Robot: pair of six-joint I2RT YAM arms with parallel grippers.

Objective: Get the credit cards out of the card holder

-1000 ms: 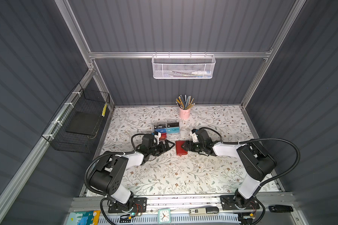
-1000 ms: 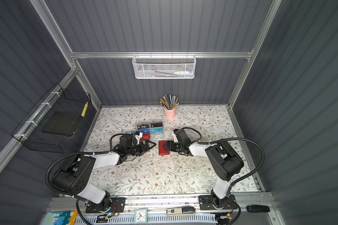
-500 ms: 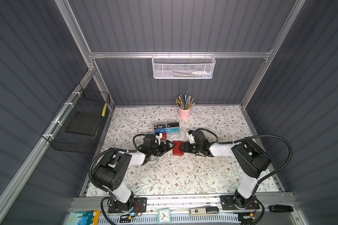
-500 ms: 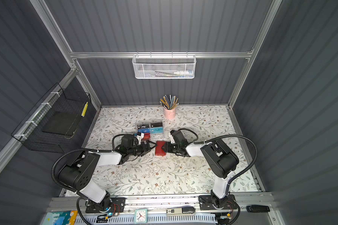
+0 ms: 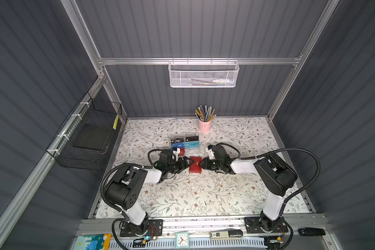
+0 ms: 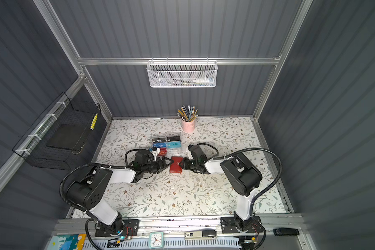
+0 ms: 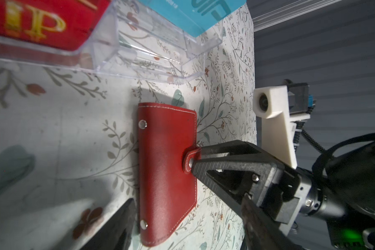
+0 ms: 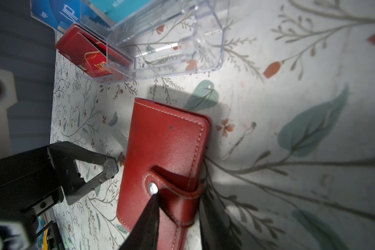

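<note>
Now, card holder [image 5: 195, 165]: red, closed, lying flat near the middle of the table, between the two grippers and just in front of the clear box; it shows in both top views [image 6: 176, 165].
Snap tab [image 7: 191, 158]: folded over the holder's opening edge and fastened at its metal stud [image 8: 153, 187]; whatever is inside the holder is hidden.
Right gripper [image 5: 200, 165]: at the tab side. Its jaws are drawn narrow around the tab, with one fingertip [image 8: 147, 216] touching the stud and the other past the holder's edge. It looks like a pinch on the tab, but I cannot tell whether the jaws truly clamp it.
Left gripper [image 5: 187, 162]: at the spine side, jaws spread and holding nothing; one fingertip [image 8: 109, 168] sits just beside the holder's stitched edge.
Clear box [image 7: 152, 71]: compartmented clear plastic, just behind the holder.
Credit cards [image 5: 192, 144]: standing in the box's compartments, among them a teal one with pale VIP lettering [image 7: 193, 15], a red one with gold letters [image 7: 30, 23] and a blue one [image 8: 59, 13].
Table [image 5: 204, 194]: covered in a pale floral pattern.
Pink cup [image 5: 204, 126]: full of pencils, at the back, well apart from the holder.
White mesh basket [image 5: 202, 74]: hung on the back rail.
Black wire basket [image 5: 89, 138]: fixed to the left wall.
</note>
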